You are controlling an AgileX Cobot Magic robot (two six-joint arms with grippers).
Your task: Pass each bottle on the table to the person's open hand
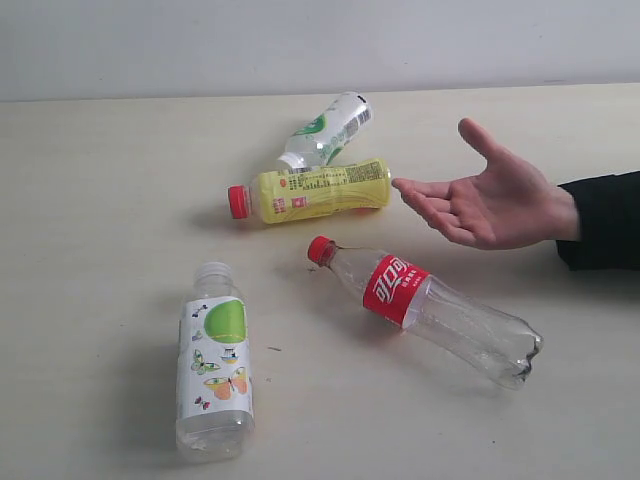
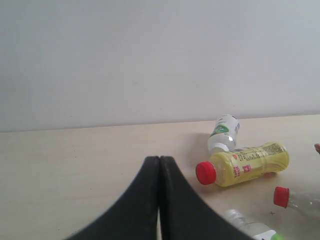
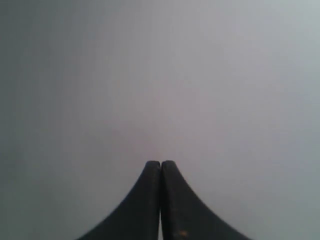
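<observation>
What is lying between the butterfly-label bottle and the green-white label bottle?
In the exterior view, the yellow bottle lies on its side between the butterfly-label bottle and the green-white label bottle; the rest is bare table.

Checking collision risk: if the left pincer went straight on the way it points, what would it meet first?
Likely the pale wall; the shut left pincer aims clear of the yellow red-capped plastic bottle. Depth is unclear.

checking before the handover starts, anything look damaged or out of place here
Nothing spilled. All four bottles lie on their sides; the red-label bottle looks crumpled near its base, and the green-white bottle lies against the yellow bottle.
</observation>
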